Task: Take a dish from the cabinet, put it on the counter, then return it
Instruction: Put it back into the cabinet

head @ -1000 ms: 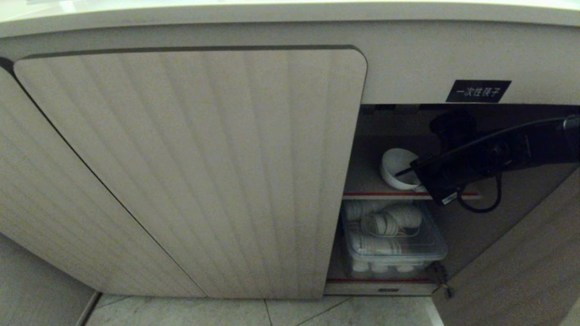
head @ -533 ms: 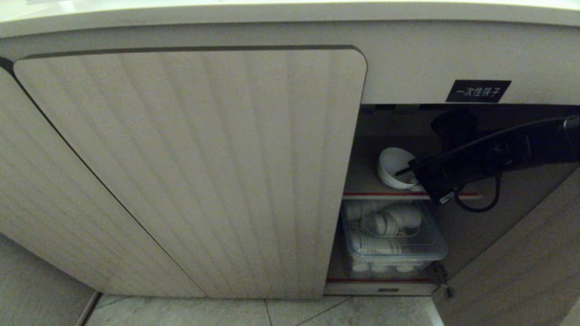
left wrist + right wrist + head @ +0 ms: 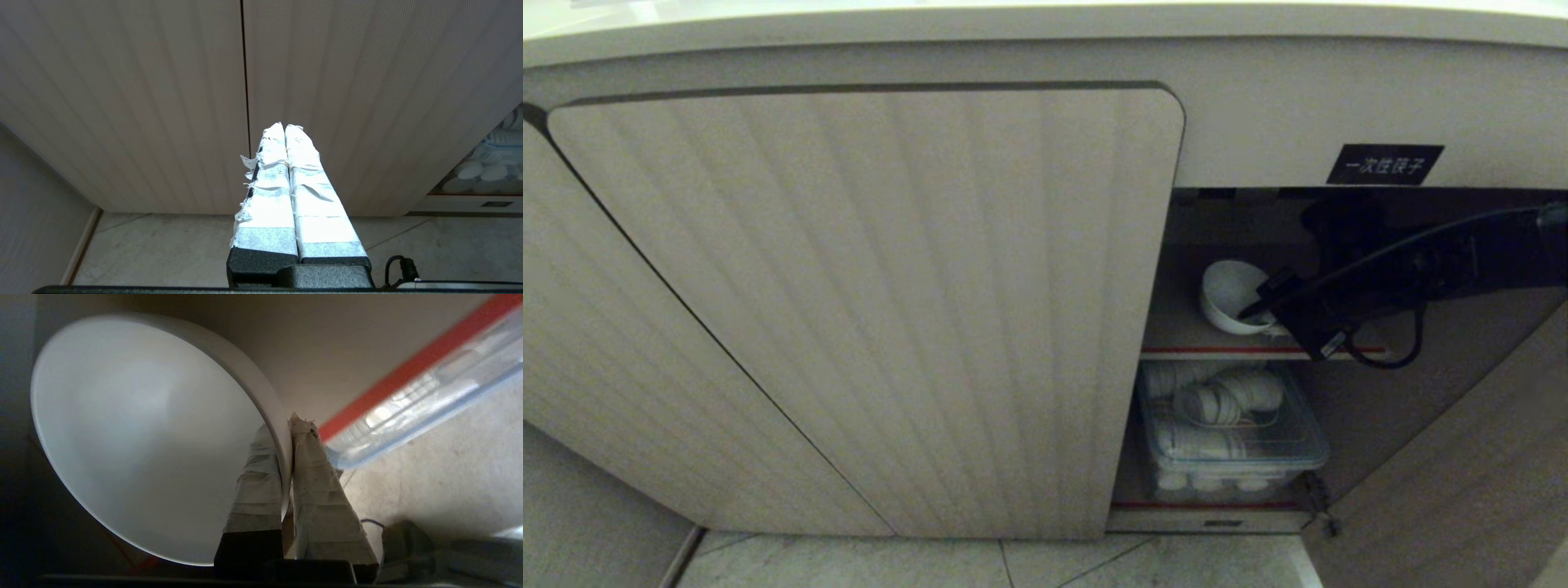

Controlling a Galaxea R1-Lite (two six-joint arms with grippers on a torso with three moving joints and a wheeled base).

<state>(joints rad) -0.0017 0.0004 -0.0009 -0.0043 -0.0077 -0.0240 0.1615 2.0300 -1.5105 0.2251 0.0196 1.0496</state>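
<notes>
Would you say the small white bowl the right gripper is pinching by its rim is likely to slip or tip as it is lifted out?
Probably stiff: the bowl looks like glazed ceramic. Its smooth rim may slip between the right gripper's taped fingers. Held at one edge, it already hangs tilted and could swing; likely fragile if dropped.

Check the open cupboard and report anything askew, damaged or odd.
The white bowl on the red-edged upper shelf is tipped, mouth facing outward, because the right gripper is pinching its rim. Tape on the left gripper fingers is frayed. In the clear bin below, white dishes lie jumbled. No breakage shows.
</notes>
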